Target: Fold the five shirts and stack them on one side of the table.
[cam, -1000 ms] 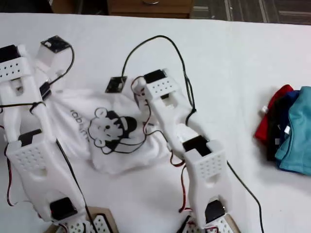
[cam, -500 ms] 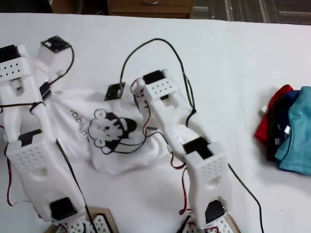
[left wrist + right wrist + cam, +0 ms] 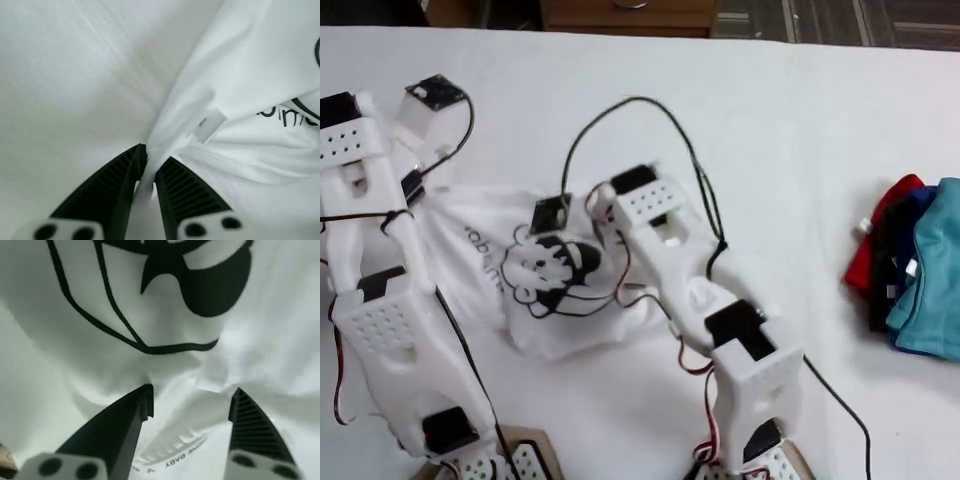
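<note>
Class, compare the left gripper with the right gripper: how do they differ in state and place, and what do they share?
The left gripper is shut, pinching the edge of the white shirt; the right gripper is open, gripping nothing. The left gripper sits beside bare table; the right gripper is over the cartoon print. Both are black and ribbed, and both are at the same shirt.

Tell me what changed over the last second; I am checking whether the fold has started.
The right arm drew back toward the bases, bringing its open right end effector over the black cartoon print on the white cloth shirt. The left end effector stayed shut on that shirt's edge, and the pile of red, dark and teal folded shirts did not move.
</note>
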Robot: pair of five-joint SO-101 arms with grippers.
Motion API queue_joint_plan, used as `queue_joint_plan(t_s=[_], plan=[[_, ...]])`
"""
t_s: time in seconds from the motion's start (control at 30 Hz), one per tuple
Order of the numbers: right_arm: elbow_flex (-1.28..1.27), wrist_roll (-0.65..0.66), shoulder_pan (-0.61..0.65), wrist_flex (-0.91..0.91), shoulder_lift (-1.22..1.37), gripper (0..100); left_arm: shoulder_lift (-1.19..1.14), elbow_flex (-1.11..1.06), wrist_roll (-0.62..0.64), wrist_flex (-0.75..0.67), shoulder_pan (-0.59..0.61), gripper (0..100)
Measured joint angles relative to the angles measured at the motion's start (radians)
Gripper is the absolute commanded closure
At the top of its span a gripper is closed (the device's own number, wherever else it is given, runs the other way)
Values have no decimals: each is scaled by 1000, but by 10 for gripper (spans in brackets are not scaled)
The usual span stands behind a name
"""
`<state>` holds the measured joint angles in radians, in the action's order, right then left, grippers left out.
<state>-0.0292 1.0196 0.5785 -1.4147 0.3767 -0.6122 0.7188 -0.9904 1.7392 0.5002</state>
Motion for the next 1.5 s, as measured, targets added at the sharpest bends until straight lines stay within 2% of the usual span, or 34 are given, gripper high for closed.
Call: queue_joint_plan(t_s=[0.3, 0.47, 0.8, 1.2, 1.37, 1.5], plan=[[-63, 18, 0, 167, 2, 769, 0, 0, 0, 0, 0, 979], [54, 25, -52, 175, 120, 775, 0, 0, 0, 0, 0, 979], [393, 25, -103, 18, 259, 980, 0, 0, 0, 0, 5, 979], [684, 25, -104, -196, 261, 967, 0, 0, 0, 0, 8, 979], [695, 23, -77, -258, 269, 820, 0, 0, 0, 0, 8, 979], [697, 20, -48, -239, 269, 827, 0, 0, 0, 0, 8, 979]])
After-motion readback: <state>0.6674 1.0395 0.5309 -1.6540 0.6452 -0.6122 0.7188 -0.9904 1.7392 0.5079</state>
